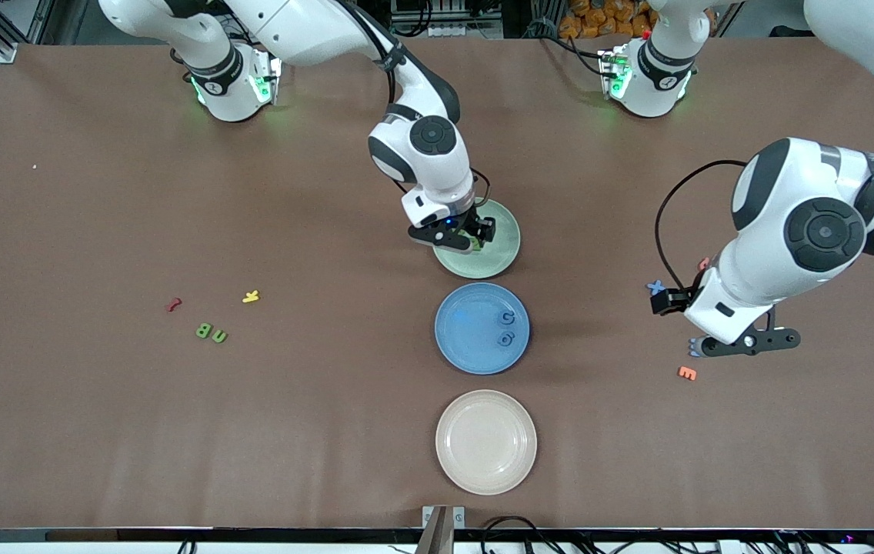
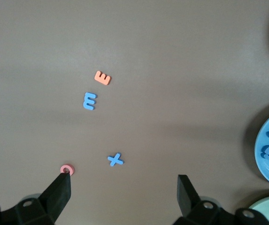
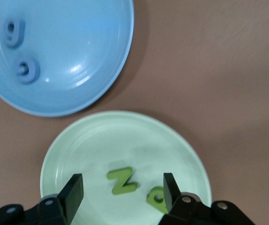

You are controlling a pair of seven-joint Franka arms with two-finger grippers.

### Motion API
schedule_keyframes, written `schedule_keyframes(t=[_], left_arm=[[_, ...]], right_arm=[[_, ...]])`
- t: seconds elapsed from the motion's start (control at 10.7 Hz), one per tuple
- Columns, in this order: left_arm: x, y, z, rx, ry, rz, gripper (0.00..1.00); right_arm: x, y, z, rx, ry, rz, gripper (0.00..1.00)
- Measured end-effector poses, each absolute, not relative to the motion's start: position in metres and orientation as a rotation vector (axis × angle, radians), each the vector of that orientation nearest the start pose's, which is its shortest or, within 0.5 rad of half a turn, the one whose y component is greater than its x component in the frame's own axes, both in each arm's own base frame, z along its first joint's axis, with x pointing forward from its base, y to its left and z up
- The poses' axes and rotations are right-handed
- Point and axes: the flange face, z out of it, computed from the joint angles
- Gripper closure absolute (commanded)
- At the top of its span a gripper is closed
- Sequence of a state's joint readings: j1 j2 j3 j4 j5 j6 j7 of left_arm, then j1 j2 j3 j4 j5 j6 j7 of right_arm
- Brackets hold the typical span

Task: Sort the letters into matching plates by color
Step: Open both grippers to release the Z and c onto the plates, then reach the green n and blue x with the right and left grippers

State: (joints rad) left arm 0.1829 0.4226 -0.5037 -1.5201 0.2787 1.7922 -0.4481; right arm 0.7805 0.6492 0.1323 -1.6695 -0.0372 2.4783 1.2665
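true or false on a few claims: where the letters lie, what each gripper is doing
1. Two green letters lie in the green plate. True.
2. The blue plate is bare. False: two blue letters lie in it.
3. The right gripper is open over the green plate. True.
4. The left gripper is shut on the blue X. False: it is open, with the X lying on the table.
5. The cream plate holds the orange E. False: the E lies on the table toward the left arm's end.
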Motion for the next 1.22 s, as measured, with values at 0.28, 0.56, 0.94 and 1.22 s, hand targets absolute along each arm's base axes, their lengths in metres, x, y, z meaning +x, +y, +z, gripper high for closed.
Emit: schedule_keyframes(t=[0.28, 0.56, 0.94, 1.22], left_arm=[[0.638, -0.131, 0.43, -3.082, -0.137, 0.169, 0.0], [0.615, -0.118, 0.412, -3.108, -0.104, 0.114, 0.0], [0.574, -0.081, 0.352, -3.088, -0.118, 0.111, 0.0], [0.574, -0.079, 0.298, -3.09, -0.185, 0.144, 0.0]], right_arm=[[0.485, 0.49, 0.292, -3.009, 0.487, -0.019, 0.27], [0.533, 0.426, 0.331, -2.992, 0.484, -0.024, 0.25], [0.583, 0.303, 0.346, -3.005, 0.534, -0.055, 0.26], [0.601, 0.209, 0.326, -3.074, 0.368, -0.023, 0.26]])
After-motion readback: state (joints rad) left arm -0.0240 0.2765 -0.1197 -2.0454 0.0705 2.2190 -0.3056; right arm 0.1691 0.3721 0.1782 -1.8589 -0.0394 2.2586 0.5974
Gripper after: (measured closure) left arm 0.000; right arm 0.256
